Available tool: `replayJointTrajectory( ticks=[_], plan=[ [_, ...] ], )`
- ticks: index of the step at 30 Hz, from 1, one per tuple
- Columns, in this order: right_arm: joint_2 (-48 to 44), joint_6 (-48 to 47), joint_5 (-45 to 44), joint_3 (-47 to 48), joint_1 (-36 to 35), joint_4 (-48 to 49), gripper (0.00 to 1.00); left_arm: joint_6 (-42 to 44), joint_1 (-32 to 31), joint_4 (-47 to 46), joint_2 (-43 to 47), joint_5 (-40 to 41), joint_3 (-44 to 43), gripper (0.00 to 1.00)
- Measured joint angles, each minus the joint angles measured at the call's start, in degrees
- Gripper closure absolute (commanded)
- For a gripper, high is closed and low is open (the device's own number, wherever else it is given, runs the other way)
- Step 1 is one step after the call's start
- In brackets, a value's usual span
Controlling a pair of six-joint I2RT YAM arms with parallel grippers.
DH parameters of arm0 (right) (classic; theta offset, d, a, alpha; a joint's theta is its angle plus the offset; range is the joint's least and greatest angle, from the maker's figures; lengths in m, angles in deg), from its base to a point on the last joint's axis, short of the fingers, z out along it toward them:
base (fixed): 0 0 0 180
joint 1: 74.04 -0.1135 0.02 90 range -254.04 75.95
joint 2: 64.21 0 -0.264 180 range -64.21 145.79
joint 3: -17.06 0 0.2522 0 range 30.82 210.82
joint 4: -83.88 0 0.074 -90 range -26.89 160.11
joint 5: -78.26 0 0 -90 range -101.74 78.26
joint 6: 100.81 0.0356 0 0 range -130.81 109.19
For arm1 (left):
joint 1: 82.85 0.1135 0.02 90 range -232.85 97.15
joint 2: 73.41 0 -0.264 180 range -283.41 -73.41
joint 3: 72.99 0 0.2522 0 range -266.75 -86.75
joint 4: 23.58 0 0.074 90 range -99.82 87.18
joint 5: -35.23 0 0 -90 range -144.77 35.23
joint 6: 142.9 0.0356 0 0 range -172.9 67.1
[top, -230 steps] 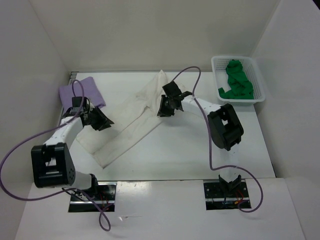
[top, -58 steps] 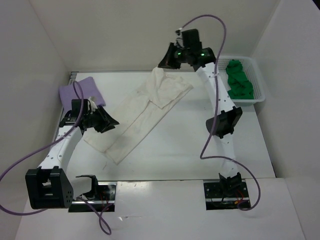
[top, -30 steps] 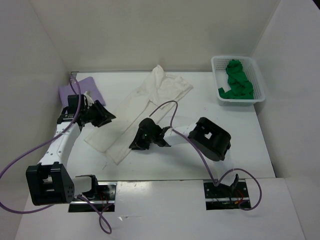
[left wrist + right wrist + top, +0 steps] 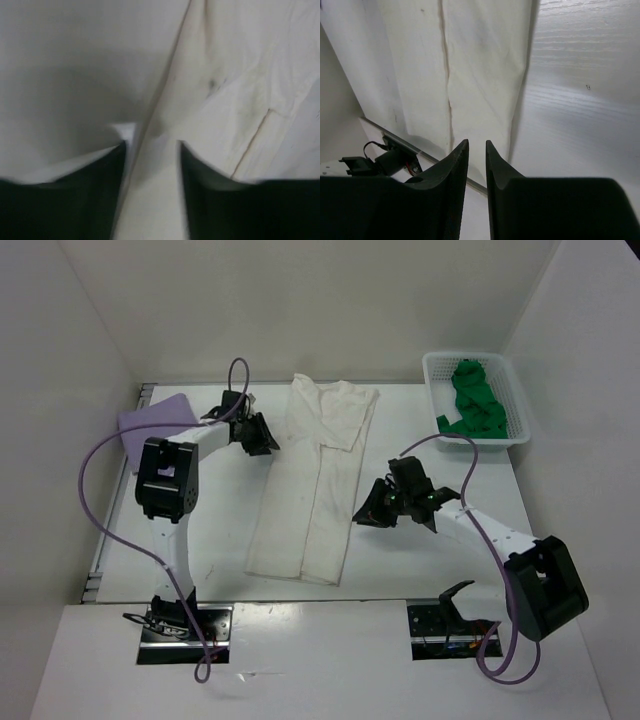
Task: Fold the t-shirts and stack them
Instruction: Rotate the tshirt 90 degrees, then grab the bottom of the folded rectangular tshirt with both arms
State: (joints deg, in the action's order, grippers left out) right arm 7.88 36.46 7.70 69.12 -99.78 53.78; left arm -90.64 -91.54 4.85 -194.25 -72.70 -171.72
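Note:
The cream white t-shirt lies as a long folded strip down the middle of the table. My left gripper is open, low over the strip's upper left edge; the left wrist view shows that edge running between the spread fingers. My right gripper hovers just right of the strip's middle, jaws nearly together and empty, the cream cloth ahead of it. The lavender t-shirt lies folded at the far left. The green t-shirt is bunched in the basket.
The white mesh basket stands at the back right corner. White walls close in the table on the left, back and right. Bare white table lies to the right of the strip. Purple cables arc over both arms.
The cream strip now lies straighter, running near to far. My left gripper has moved up to its upper left edge. My right gripper has moved from the strip's right edge to just right of it.

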Motion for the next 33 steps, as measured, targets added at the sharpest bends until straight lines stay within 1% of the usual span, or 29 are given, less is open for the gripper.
replayJointTrajectory(
  ticks=[1,2,3,5,7,8,11,12,13,14,15,16,18,19,21,22,26,28,29,30,33],
  plan=[
    [0.0,0.0,0.1,0.0,0.0,0.0,0.75,-0.1,0.0,-0.5,-2.1,0.0,-2.6,0.76],
    [0.0,0.0,0.2,0.0,0.0,0.0,0.73,0.3,0.0,-1.4,-4.0,-0.2,-4.7,0.89],
    [0.0,0.0,0.3,0.0,0.1,0.1,0.73,0.1,-0.1,-1.9,-5.3,-0.4,-5.7,0.99],
    [0.4,-0.2,0.7,0.0,0.6,0.5,0.72,-0.5,0.1,-2.8,-6.8,-2.0,-6.1,1.0],
    [2.6,-0.8,1.0,0.7,1.6,0.8,0.69,-1.7,0.7,-4.3,-6.4,-2.5,-4.8,1.0],
    [4.4,-1.4,1.2,1.6,2.2,0.8,0.69,-2.8,1.2,-6.1,-5.5,-2.9,-2.8,1.0],
    [9.9,-3.4,1.7,5.0,3.2,0.7,0.68,-6.1,3.8,-9.9,0.7,-2.7,7.8,1.0],
    [10.9,-3.9,1.9,5.8,3.3,0.8,0.66,-6.9,4.8,-10.4,3.3,-2.6,11.7,0.97],
    [11.3,-4.3,2.2,6.3,3.4,0.8,0.65,-7.8,5.7,-10.4,5.6,-2.3,14.9,0.88],
    [11.3,-4.7,2.6,6.4,3.5,0.9,0.62,-9.1,6.6,-10.4,7.8,-1.9,17.9,0.74],
    [11.3,-5.0,2.9,6.4,3.5,0.9,0.6,-9.5,7.2,-10.5,9.3,-1.7,19.8,0.45],
    [11.3,-5.2,3.3,6.4,3.5,0.9,0.59,-10.6,7.3,-10.6,10.5,-2.0,21.0,0.35],
    [11.3,-5.4,4.0,6.4,3.5,0.9,0.56,-11.4,6.6,-11.2,12.7,-2.5,21.6,0.2],
    [11.2,-5.4,4.1,6.3,3.5,0.9,0.56,-11.3,6.2,-11.0,13.6,-2.4,21.7,0.19],
    [10.6,-4.9,3.9,5.6,3.0,1.1,0.51,-10.5,5.6,-9.7,15.5,-2.3,21.9,0.18],
    [10.0,-4.5,3.7,4.7,2.3,1.1,0.5,-10.0,5.6,-9.0,16.9,-2.2,22.5,0.21],
    [8.0,-1.8,3.6,-1.3,-3.5,2.9,0.49,-7.1,6.1,-4.5,25.1,-0.2,27.3,0.21],
    [8.1,-0.6,3.8,-3.9,-5.1,3.3,0.49,-6.0,6.5,-3.3,26.8,0.3,28.4,0.21],
    [8.2,-0.3,3.7,-4.4,-5.2,3.0,0.49,-5.7,6.6,-3.1,26.6,0.5,28.3,0.21],
    [8.6,0.0,3.5,-4.5,-5.1,2.8,0.51,-5.5,6.7,-3.0,25.2,0.8,27.8,0.21],
    [9.1,0.6,3.0,-3.6,-5.1,3.5,0.52,-4.6,6.7,-3.2,17.1,1.3,23.5,0.21]
  ],
)
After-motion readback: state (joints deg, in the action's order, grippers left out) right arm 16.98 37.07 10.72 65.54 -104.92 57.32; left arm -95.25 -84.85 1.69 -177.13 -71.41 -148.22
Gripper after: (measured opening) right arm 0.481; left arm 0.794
